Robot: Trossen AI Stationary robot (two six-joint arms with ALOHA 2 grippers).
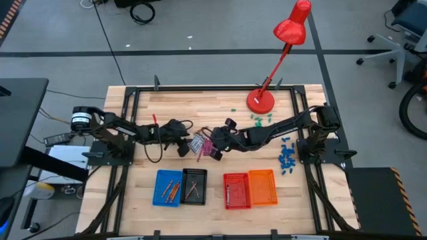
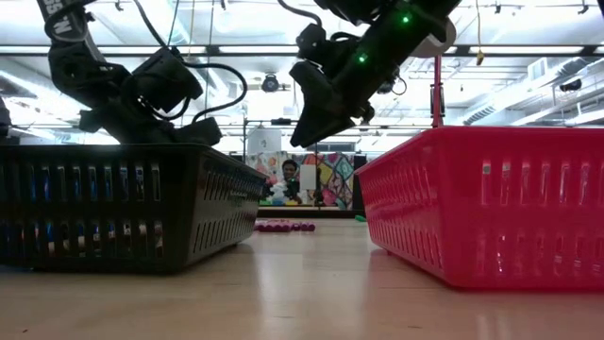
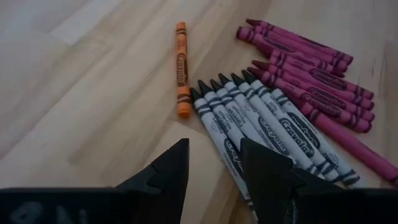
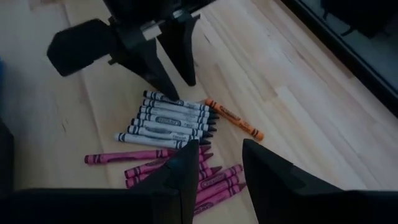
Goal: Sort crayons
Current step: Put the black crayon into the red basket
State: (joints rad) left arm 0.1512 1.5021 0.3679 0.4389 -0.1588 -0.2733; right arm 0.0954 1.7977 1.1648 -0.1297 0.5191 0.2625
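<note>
The crayons lie flat in a loose pile on the wooden table [image 1: 199,143], between my two grippers. In the left wrist view there is one orange crayon [image 3: 181,68], several grey-white ones [image 3: 261,124] and several magenta ones [image 3: 311,68]. They also show in the right wrist view [image 4: 171,121] and far off in the low view [image 2: 283,227]. My left gripper [image 3: 214,168] is open at the pile's left side, one finger over the grey-white crayons; it shows from the front in the right wrist view [image 4: 171,68]. My right gripper [image 4: 221,165] is open above the pile's right side, over the magenta crayons. My left gripper points down at the grey-white crayons' edge of the pile. One fingertip [image 4: 166,87] stands right at the outermost grey-white crayon [image 4: 177,99]; I cannot tell whether it touches it.
Four baskets stand in a row near the front edge: blue [image 1: 168,187] and black [image 1: 194,185] with some crayons inside, red [image 1: 236,190], orange [image 1: 262,187]. A red desk lamp [image 1: 261,100] stands at the back. Blue chunks [image 1: 288,157] and green bits [image 1: 260,119] lie at the right.
</note>
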